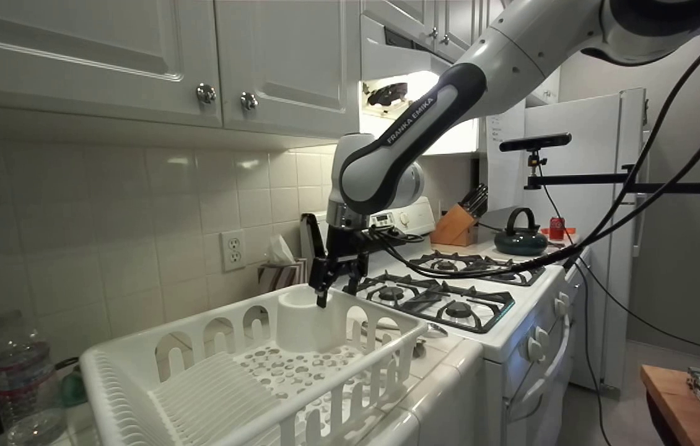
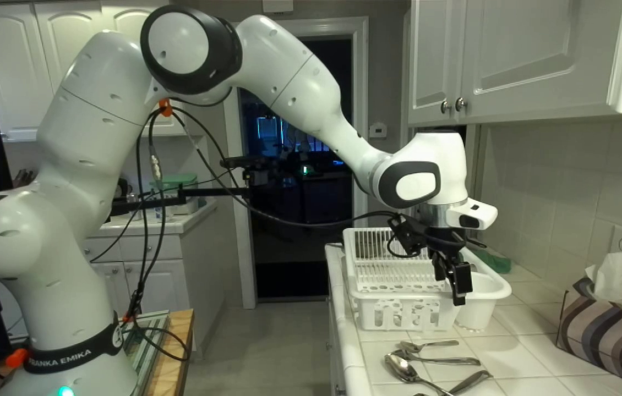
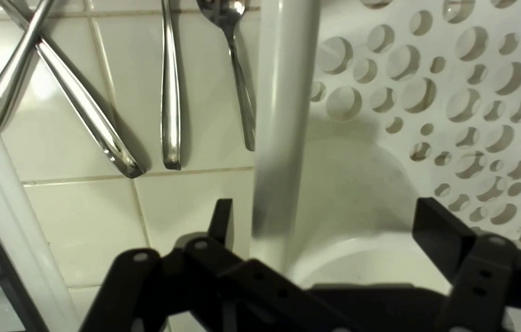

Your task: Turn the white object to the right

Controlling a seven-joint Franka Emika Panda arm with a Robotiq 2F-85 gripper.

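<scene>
The white object is a large rectangular dish rack [image 1: 319, 388] on the tiled counter, with slotted sides, plate ridges and a holed floor. It also shows in an exterior view [image 2: 407, 300]. A round white cup [image 1: 306, 328] stands in its corner on the stove side; I cannot tell if it is built in. My gripper [image 1: 337, 297] is pointing down at that corner, also in an exterior view [image 2: 457, 286]. In the wrist view, the open gripper [image 3: 327, 221] has the rack's end rim [image 3: 283, 115] between its fingers. One finger is over the tiles, the other over the cup's edge. No contact shows.
Loose cutlery [image 2: 407, 368] lies on the counter beside the rack, also in the wrist view [image 3: 170, 101]. A striped tissue box [image 2: 603, 324] stands by the wall. The stove [image 1: 526, 311] adjoins this counter. A water bottle [image 1: 25, 384] stands past the rack's far end. Cabinets [image 1: 288, 56] hang above.
</scene>
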